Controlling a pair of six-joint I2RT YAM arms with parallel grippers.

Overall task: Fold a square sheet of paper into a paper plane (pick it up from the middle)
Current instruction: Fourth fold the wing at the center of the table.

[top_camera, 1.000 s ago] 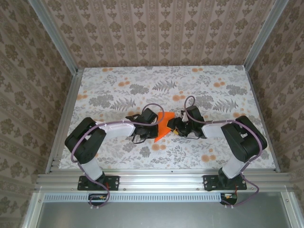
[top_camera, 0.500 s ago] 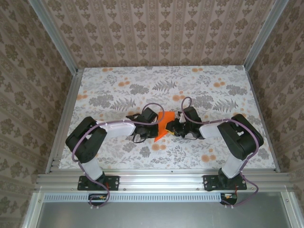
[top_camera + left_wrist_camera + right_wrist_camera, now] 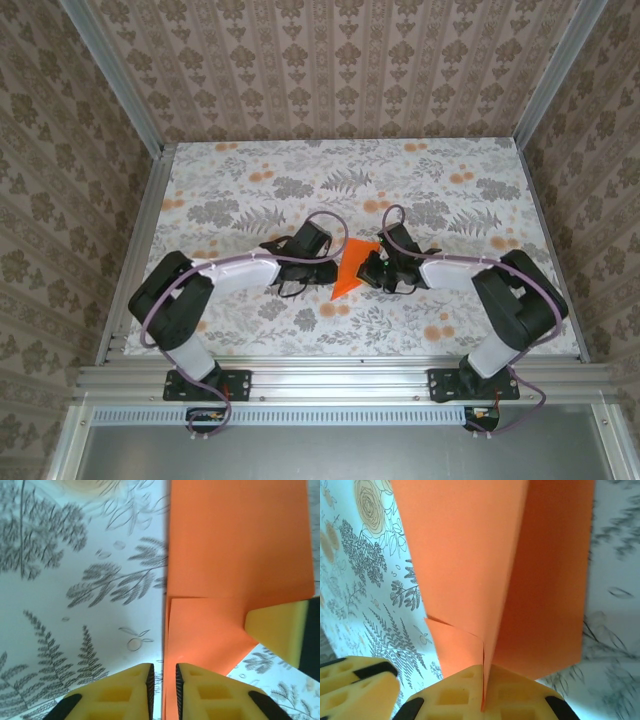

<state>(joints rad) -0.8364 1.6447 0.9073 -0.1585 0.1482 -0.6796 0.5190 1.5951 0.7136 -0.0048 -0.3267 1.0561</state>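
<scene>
Now, on the left, the left gripper [image 3: 163, 680] is seen with its 2 yellow pads a little apart. The left edge of the orange paper [image 3: 235, 555] runs down into the thin gap between them. It is judged that the paper is being handed to the other side. So this gripper should be pulled away slowly and straight, so that the edge is not caught or torn.

In the middle, the paper is found between the 2 arms, over the flowered tablecloth [image 3: 75, 590]. It is already folded into a pointed shape with 1 long crease. The crease should be kept straight and the layers lined up for the next fold.

On the right, the right gripper [image 3: 482, 692] is clamped on the paper, with the crease pinched between its pads. This hold should be firm, but the paper should not be dragged, since thin paper is easily crumpled.

Some things cannot be made out. How far the paper goes in between the pads is hidden. The far end of the paper is cut off in both wrist views. From above, the fingertips are too small and dark to be told apart. Whether the paper touches the cloth cannot be told.
</scene>
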